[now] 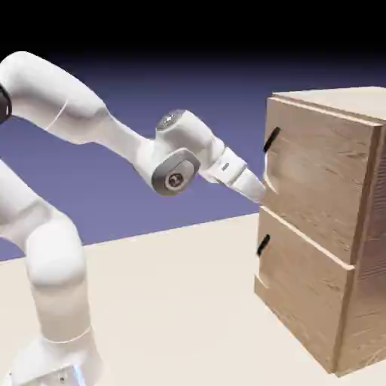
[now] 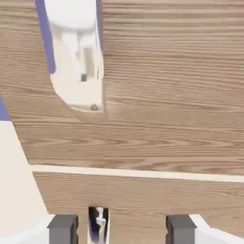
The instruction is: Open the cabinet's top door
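A white arm reaches from the frame's left to the wood cabinet (image 1: 324,226) at right, its gripper (image 1: 260,191) open and empty beside the top door (image 1: 317,181), below the door's black handle (image 1: 271,139), likely lining up a pull.

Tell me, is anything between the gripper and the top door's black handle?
No. In the exterior view the gripper sits below the black handle, with only bare wood of the top door between.

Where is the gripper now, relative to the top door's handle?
In the exterior view, the gripper is at the top door, near its left edge, below its black handle.
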Action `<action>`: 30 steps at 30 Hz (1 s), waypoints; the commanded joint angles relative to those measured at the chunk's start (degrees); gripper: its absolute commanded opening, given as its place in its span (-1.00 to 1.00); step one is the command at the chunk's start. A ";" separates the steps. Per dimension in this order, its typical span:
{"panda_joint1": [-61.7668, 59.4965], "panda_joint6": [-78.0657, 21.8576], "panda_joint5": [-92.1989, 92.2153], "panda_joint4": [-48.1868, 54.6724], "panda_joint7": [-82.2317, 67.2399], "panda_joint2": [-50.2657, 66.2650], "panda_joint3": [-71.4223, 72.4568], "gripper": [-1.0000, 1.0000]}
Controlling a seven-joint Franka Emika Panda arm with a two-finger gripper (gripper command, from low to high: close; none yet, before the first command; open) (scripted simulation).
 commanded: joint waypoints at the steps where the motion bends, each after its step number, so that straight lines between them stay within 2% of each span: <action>1: 1.90 -0.44 2.50 0.11 -1.42 1.78 -1.80 0.00; 30: 56.80 -13.15 74.77 3.43 -42.42 53.41 -53.83 0.00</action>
